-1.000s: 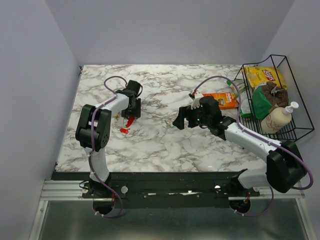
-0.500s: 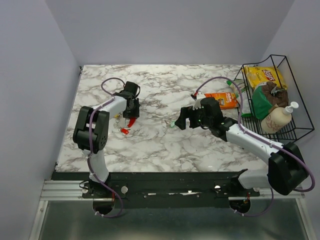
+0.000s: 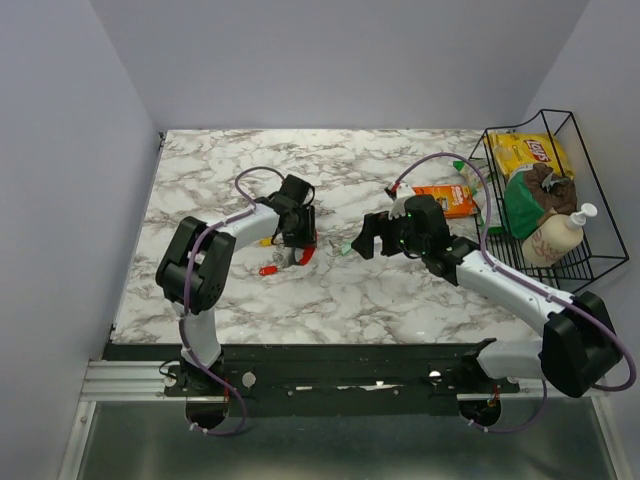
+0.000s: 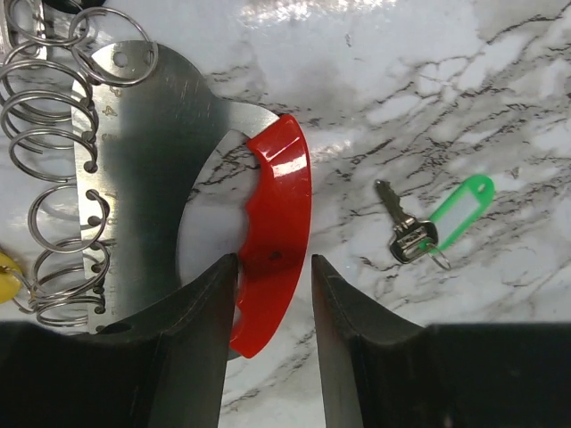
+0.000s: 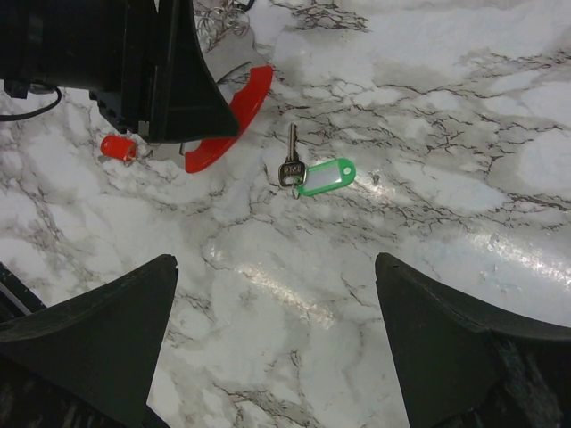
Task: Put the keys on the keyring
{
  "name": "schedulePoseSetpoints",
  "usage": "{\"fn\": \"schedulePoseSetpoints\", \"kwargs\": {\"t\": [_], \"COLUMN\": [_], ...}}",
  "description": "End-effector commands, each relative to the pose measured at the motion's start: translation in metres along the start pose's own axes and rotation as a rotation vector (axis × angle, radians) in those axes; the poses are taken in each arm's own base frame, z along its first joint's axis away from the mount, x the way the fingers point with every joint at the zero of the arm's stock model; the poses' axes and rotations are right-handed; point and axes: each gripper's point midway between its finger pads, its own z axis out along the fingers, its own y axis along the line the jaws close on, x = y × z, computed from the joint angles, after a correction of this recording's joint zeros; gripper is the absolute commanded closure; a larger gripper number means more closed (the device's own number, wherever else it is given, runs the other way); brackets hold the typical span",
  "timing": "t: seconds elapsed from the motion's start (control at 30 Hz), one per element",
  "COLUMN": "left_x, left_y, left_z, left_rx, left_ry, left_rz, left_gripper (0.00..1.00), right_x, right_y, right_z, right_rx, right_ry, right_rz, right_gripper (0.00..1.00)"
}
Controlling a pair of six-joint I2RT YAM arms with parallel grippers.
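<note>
My left gripper point(image 4: 274, 267) is opening around the red handle point(image 4: 281, 214) of a curved metal plate point(image 4: 152, 178) that carries several thin wire keyrings point(image 4: 49, 116). It shows in the top view point(image 3: 298, 250) at the table's middle left. A green-tagged key point(image 4: 459, 201) lies flat on the marble just right of the handle, also in the right wrist view point(image 5: 321, 176). A red-tagged key point(image 5: 118, 147) lies beside the left gripper. A yellow tag point(image 4: 7, 267) peeks in at the left edge. My right gripper point(image 5: 275, 263) is wide open and empty, hovering near the green key.
A black wire basket point(image 3: 600, 260) at the right edge holds a yellow chips bag point(image 3: 525, 152), a green bag and a soap bottle point(image 3: 555, 235). An orange flat packet point(image 3: 440, 200) lies behind the right gripper. Purple cables loop over both arms.
My left gripper has moved right toward the table's middle, taking the red-handled plate with it, closer to the green key. The right gripper has shifted only slightly.
</note>
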Motion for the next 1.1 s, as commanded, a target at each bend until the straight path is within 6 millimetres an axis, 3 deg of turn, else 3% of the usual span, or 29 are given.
{"fn": "schedulePoseSetpoints", "kwargs": {"t": [0.0,0.13,0.23,0.4,0.57,0.63,0.8,0.93,1.07], "left_x": [0.009,-0.022,-0.041,-0.059,-0.049,-0.027,0.001,0.019,0.021], "left_y": [-0.013,-0.031,-0.042,-0.034,0.017,0.042,0.096,0.121,0.124], "left_z": [0.001,-0.032,-0.057,-0.088,-0.107,-0.107,-0.136,-0.145,-0.150], "left_rx": [0.059,0.121,0.167,0.234,0.231,0.191,0.148,0.149,0.172], "left_ry": [0.031,-0.085,-0.155,-0.218,-0.229,-0.186,-0.185,-0.189,-0.200], "left_rz": [-0.052,-0.011,0.005,-0.053,-0.155,-0.182,-0.301,-0.373,-0.384], "left_gripper": [0.50,0.36,0.32,0.30,0.30,0.30,0.30,0.30,0.30], "right_x": [0.005,0.001,-0.001,-0.005,-0.001,-0.002,0.000,-0.008,-0.006], "right_y": [-0.007,-0.004,0.000,0.009,0.018,0.021,0.029,0.050,0.073], "right_z": [-0.006,-0.007,-0.009,-0.009,-0.001,0.003,0.018,0.031,0.046], "right_rx": [0.034,0.023,0.006,-0.044,-0.108,-0.130,-0.154,-0.184,-0.219], "right_ry": [0.005,-0.004,-0.008,-0.009,0.021,0.030,0.068,0.075,0.103], "right_rz": [-0.017,-0.019,-0.031,-0.057,-0.072,-0.081,-0.110,-0.155,-0.193], "right_gripper": [0.00,0.00,0.00,0.00,0.00,0.00,0.00,0.00,0.00]}}
